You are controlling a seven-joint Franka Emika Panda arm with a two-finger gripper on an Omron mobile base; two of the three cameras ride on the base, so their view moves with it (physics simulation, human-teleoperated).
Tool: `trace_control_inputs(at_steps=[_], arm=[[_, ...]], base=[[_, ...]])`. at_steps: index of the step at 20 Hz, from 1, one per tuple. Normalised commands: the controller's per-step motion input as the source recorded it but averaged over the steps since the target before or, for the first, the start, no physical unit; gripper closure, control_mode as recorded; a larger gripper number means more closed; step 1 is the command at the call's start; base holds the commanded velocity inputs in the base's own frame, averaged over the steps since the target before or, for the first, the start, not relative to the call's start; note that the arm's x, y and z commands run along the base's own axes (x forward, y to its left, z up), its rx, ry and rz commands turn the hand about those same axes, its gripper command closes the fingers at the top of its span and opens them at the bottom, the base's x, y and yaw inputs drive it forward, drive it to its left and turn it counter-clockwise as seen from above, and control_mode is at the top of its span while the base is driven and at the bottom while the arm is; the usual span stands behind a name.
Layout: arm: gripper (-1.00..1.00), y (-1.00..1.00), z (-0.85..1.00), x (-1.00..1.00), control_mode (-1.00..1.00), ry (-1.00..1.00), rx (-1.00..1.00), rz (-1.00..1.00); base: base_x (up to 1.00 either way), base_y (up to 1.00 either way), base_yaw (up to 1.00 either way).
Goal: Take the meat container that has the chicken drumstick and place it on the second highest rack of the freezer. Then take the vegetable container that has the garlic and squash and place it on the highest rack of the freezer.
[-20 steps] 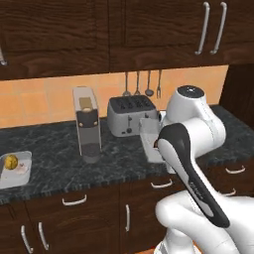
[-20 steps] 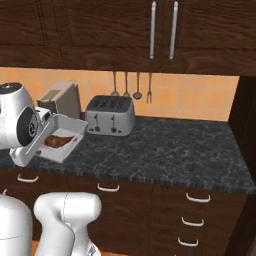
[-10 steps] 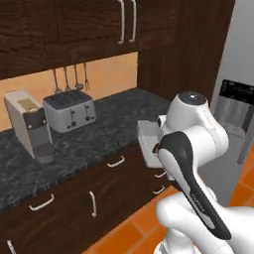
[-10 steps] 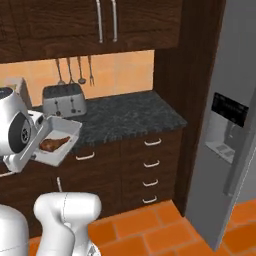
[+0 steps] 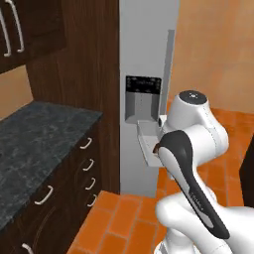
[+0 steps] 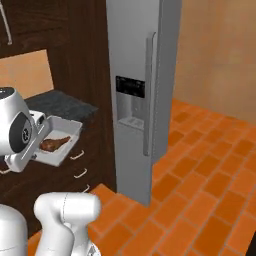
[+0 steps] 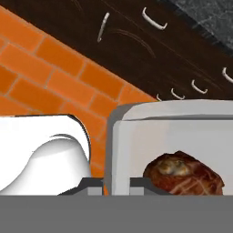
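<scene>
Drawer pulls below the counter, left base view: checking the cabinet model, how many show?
6: four stacked on the drawers beside the freezer, two on nearer cabinets. More may be cropped.

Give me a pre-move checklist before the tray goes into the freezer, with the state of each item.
1. Gripper shut on the meat container rim: ok.
2. Chicken drumstick lying inside the container: ok.
3. Container held level: ok, it looks level.
4. Freezer door open: ok, it is swung open.
5. Second highest rack reachable: cannot tell, hidden behind the door.
</scene>
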Motion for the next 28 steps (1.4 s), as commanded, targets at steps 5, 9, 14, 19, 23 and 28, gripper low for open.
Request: trace_control_inputs(at_steps=[5,9,14,19,23,28], arm=[[1.00,0.00,0.00,0.00,1.00,0.00,0.00,0.00],[1.00,0.00,0.00,0.00,1.00,0.00,0.00,0.00],[1.00,0.00,0.00,0.00,1.00,0.00,0.00,0.00],[1.00,0.00,0.00,0.00,1.00,0.00,0.00,0.00],[1.00,0.00,0.00,0.00,1.00,0.00,0.00,0.00],[1.00,0.00,0.00,0.00,1.00,0.00,0.00,0.00]], base=[[0.29,-0.41,-0.72],[0.83,-0.45,-0.53],[1.00,-0.53,-0.33],[1.00,-0.81,-0.20],[1.00,-0.35,-0.03],[1.00,0.00,0.00]])
